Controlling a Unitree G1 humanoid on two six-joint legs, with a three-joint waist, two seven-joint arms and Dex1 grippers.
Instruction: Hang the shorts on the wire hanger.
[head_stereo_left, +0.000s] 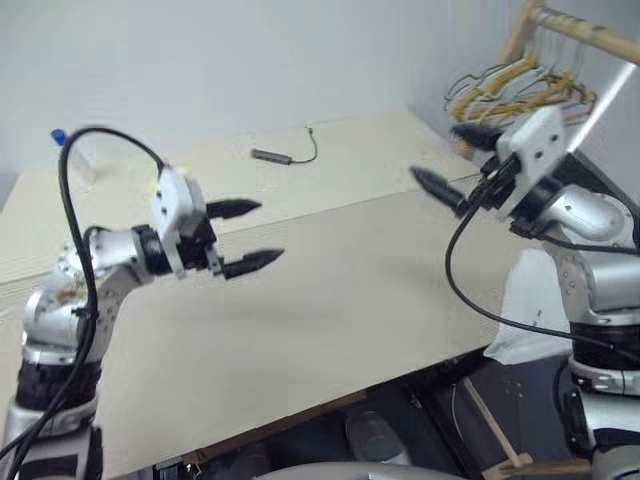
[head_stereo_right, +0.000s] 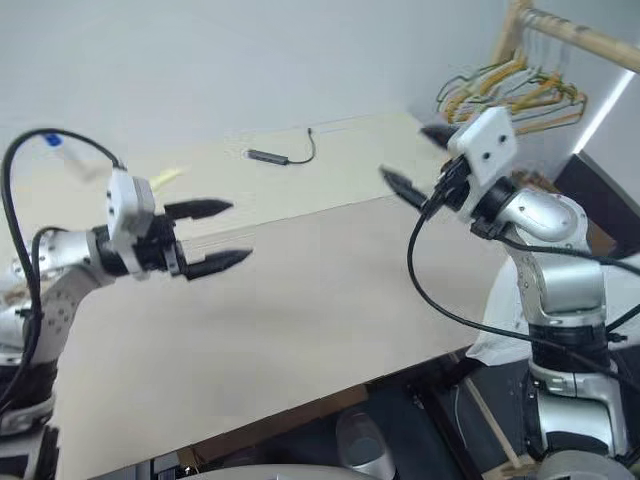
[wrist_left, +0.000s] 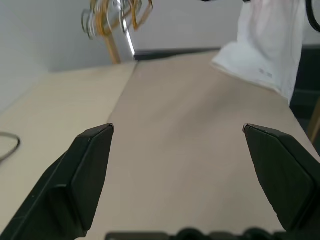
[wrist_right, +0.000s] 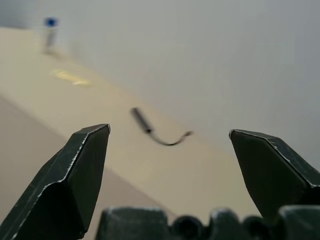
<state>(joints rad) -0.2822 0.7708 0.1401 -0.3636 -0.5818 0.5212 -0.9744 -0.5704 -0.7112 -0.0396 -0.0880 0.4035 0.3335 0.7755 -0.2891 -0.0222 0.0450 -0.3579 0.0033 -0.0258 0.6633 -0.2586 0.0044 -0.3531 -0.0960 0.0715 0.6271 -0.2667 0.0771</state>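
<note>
One pair of white shorts is hanging over the table's right edge, beside the right arm. Two grippers are hovering above the table: the left gripper and right gripper, both spread wide, grasping nothing. One bunch of hangers is dangling from a wooden rail.

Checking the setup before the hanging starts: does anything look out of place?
Yes: the shorts are draped off the table's right edge, hanging down beside the right arm rather than lying flat on top.
</note>
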